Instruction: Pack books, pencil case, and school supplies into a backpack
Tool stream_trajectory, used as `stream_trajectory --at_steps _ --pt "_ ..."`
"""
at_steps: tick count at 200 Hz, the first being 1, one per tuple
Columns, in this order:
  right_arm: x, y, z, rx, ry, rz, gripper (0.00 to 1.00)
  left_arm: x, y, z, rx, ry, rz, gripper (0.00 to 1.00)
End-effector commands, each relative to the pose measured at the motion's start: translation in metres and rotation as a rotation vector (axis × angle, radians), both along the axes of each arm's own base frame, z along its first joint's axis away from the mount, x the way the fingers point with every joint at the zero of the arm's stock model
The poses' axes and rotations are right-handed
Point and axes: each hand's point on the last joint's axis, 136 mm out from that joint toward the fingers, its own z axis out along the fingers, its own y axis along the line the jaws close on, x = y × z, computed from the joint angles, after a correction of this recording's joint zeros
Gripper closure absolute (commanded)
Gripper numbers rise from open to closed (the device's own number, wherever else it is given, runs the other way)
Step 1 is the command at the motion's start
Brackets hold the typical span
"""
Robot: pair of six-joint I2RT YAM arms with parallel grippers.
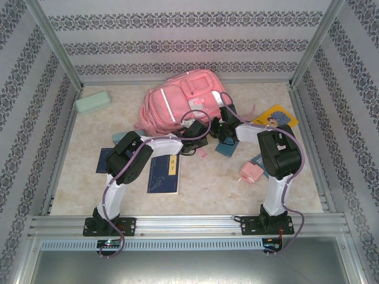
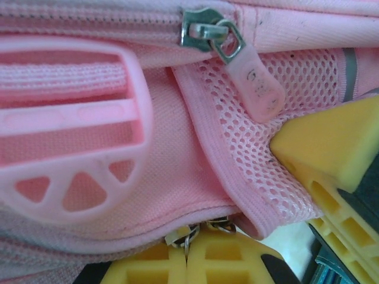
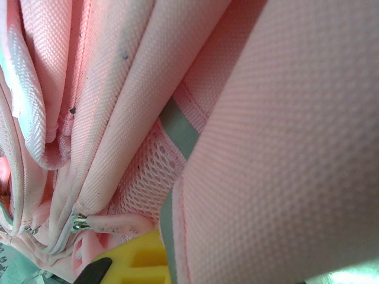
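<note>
Pinching zipper ring of backpack: left claw | right claw: closed | puller lettering illegible

No legible text on the zipper pull.

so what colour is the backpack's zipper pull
pale pink zipper pull; best in the left wrist view

Backpack close up — pink folds w/ mesh, grey strip.
</note>
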Motion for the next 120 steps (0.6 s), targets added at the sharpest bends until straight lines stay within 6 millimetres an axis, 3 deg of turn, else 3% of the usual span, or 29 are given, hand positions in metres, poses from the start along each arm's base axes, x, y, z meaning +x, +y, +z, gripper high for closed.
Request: stream_trajectory --at_steps 1,57,120 --pt "-0.001 -0.007 0.001 0.000 -0.002 0.001 1.00 0.004 0.038 -0.003 0.057 0.013 0.106 1.00" --pt "0.016 -0.033 0.018 -0.006 -0.042 -0.038 1.00 -0.015 0.069 0.006 0.096 0.055 0.127 1.00" --pt "0.025 -0.034 0.023 0.008 -0.054 -0.041 1.00 -0.029 0.080 0.006 0.122 0.057 0.073 1.00"
